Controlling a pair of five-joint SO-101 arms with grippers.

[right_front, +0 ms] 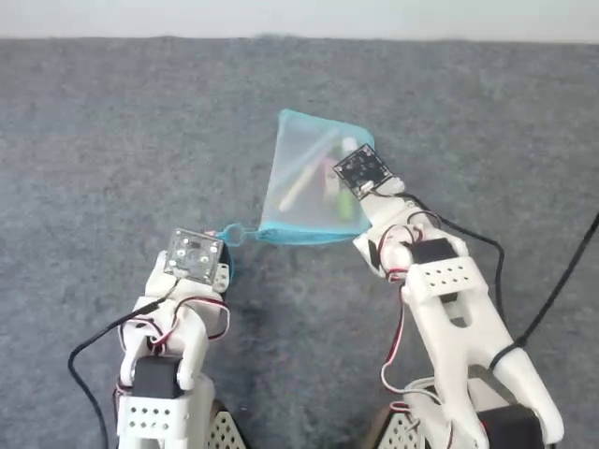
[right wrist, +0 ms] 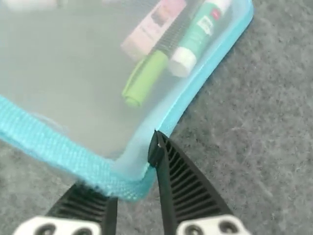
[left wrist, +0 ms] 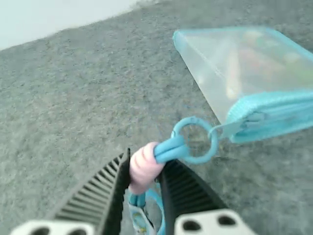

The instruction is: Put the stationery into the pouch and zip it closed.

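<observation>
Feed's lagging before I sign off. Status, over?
Left pincer shut on zip pull. Right pincer shut on pouch corner. Stationery inside, slider at pouch end.

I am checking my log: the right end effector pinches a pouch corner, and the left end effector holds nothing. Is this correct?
No: the left end effector holds the pink bead of the zipper pull, as the left wrist view shows.

This looks like a robotics lab bench: the left arm point(right_front: 175, 369) and the right arm point(right_front: 457, 297), small white machines with bare wires point(right_front: 400, 327) (red, white and black, looping free), stand side by side on a grey felt-covered table point(right_front: 103, 140) before a plain pale wall point(right_front: 281, 17).
</observation>
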